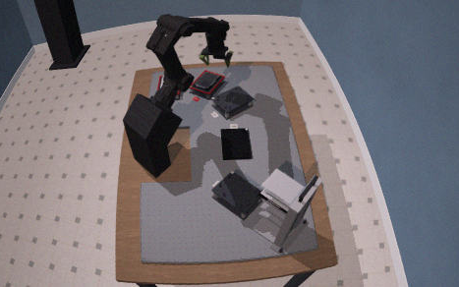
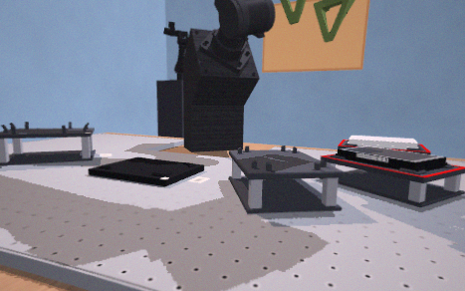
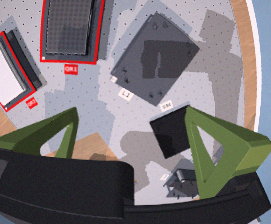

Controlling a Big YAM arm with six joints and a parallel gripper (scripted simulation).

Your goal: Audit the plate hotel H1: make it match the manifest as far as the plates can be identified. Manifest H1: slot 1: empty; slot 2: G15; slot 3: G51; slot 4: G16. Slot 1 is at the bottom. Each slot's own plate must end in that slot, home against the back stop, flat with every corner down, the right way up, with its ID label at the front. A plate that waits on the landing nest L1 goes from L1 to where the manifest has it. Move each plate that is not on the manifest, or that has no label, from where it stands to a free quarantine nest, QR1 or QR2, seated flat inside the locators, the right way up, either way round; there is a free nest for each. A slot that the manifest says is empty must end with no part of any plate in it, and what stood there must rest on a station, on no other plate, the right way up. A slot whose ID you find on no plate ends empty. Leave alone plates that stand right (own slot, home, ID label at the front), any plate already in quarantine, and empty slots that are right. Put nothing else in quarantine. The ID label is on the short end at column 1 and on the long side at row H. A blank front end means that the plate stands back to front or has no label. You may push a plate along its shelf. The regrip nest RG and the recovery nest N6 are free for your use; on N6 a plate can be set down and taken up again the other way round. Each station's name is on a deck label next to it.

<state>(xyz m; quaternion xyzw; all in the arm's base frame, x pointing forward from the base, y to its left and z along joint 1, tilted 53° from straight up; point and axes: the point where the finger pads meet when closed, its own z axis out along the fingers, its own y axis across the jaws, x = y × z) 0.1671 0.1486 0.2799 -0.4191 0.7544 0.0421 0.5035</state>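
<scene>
My gripper (image 1: 215, 56) is open and empty, high above the far end of the deck; its green fingers also show in the exterior view (image 2: 323, 15) and in the wrist view (image 3: 133, 139). Below it a red-edged quarantine nest holds a dark plate (image 1: 207, 81) (image 2: 394, 156) (image 3: 70, 23). A second red-edged nest holds a white plate (image 3: 9, 72) (image 2: 382, 141), mostly hidden behind the arm in the top view. The plate hotel H1 (image 1: 289, 201) stands at the near right; its slots and labels are too small to read. A flat black plate (image 1: 236, 143) (image 2: 145, 170) (image 3: 172, 132) lies mid-deck.
An empty raised nest (image 1: 233, 100) (image 2: 283, 171) (image 3: 155, 56) stands beside the quarantine nests. Another raised nest (image 1: 236, 192) (image 2: 41, 140) stands next to the hotel. The arm's black base (image 1: 150, 133) stands at the deck's left edge. A dark pillar (image 1: 63, 31) stands on the floor, far left.
</scene>
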